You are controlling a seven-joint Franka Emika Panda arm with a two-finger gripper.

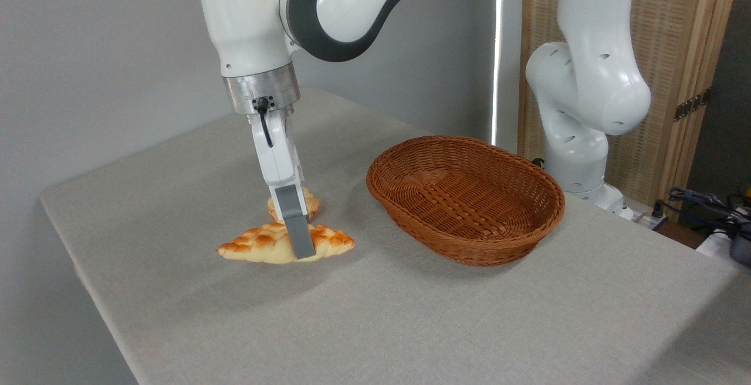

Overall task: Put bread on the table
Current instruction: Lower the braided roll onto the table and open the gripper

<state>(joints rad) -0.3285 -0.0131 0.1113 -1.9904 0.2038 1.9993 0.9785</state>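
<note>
From my seat I see the bread (267, 244) held above the counter (410, 314), left of centre, its long axis running roughly left to right and its pointed ends clear of the grey-beige cloth. The jaws (300, 244) are down at the loaf's right half: one grey finger (296, 223) stands in front of the bread, its tip above the cloth beside the pale underside, and the other finger is hidden behind it. I read them as opening around the loaf, with the near finger flat against its side, though I cannot see the far contact.

Just behind the bread and the finger sits a small round pastry (311, 203), mostly covered by the jaws from this view; whether it touches the loaf I cannot tell.

The brown wicker basket (528, 220) stands to the right of the bread, apart from it, holding nothing that I can see. The arm (258, 27) reaches in from the upper middle, and a second white arm rises behind the basket at the counter's far right edge.

I find no brand, label or readable writing on the arm, the basket or the cloth. A few dark cables (704, 203) lie off the counter at far right.
</note>
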